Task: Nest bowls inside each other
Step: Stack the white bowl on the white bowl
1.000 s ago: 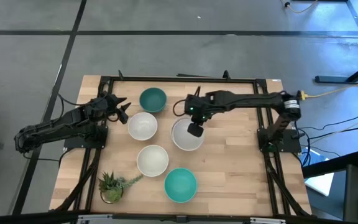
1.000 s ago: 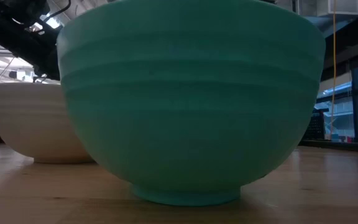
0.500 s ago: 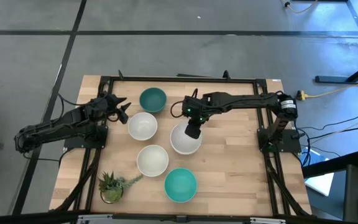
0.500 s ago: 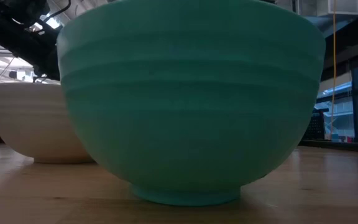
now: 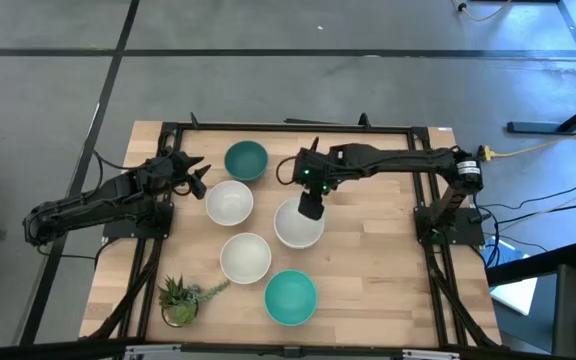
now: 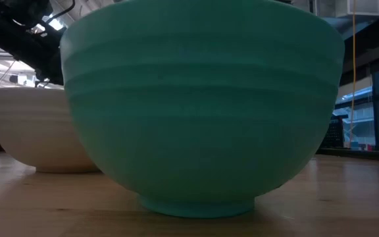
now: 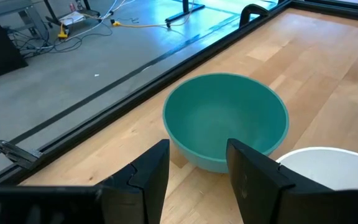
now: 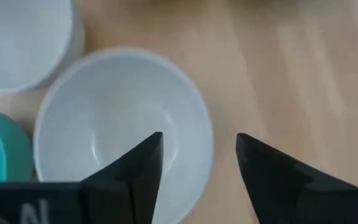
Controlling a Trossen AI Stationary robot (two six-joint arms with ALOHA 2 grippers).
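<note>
Five bowls stand on their bases on the wooden table. The dark teal bowl (image 5: pixel 246 159) is at the far side, with one white bowl (image 5: pixel 229 202) beside it. A second white bowl (image 5: pixel 298 224) is in the middle, a third (image 5: pixel 245 257) nearer, and the turquoise bowl (image 5: pixel 290 297) nearest. My right gripper (image 5: pixel 311 207) hangs open over the middle white bowl (image 8: pixel 123 124). Its fingers (image 8: pixel 148 168) stand on either side of that bowl's rim (image 8: pixel 207 146), apart from it. My left gripper (image 7: pixel 197 177) is open, just short of the dark teal bowl (image 7: pixel 225 118).
A small spiky potted plant (image 5: pixel 180 300) stands at the near left corner. A black frame (image 5: pixel 298 127) runs along the table's far edge and sides. In the low view the turquoise bowl (image 6: pixel 202 105) fills most of the picture, with a white bowl (image 6: pixel 31 128) behind it.
My right gripper has edged toward the table's left edge. The middle white bowl below it has shifted a little toward the near edge and now rests on the table. The left arm has kept still.
</note>
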